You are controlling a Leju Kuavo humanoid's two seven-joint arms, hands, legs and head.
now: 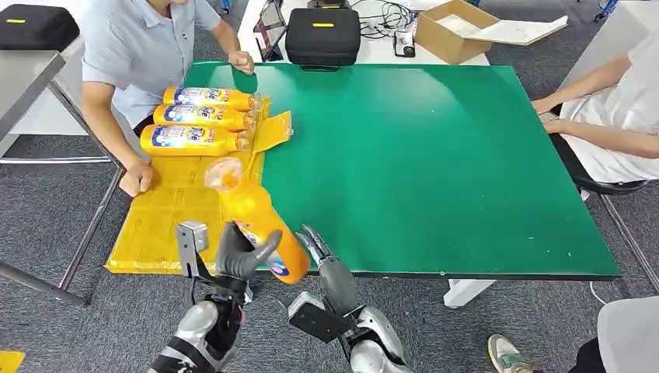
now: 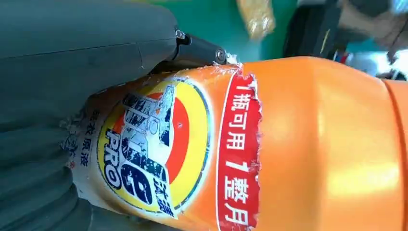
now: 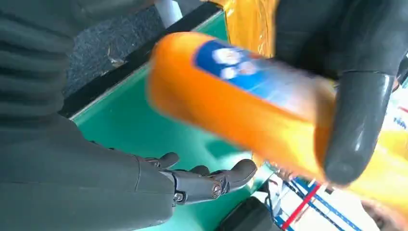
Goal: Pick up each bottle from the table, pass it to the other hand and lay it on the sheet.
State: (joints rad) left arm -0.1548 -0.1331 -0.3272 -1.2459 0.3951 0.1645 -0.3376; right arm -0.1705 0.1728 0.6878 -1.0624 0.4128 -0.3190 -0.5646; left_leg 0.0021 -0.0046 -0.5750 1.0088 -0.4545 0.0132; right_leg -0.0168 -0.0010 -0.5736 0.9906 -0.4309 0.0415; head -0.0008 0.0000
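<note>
Three bottles (image 1: pixel 198 119) already lie on the yellow sheet (image 1: pixel 167 214) at the counter's (image 1: pixel 435 163) left, so this looks like the fourth. Left hand (image 1: pixel 237 252) grips the bottle (image 1: pixel 260 221), tilted over the sheet's near edge; right hand (image 1: pixel 319 247) sits just beside it, fingers apart, holding nothing.
</note>
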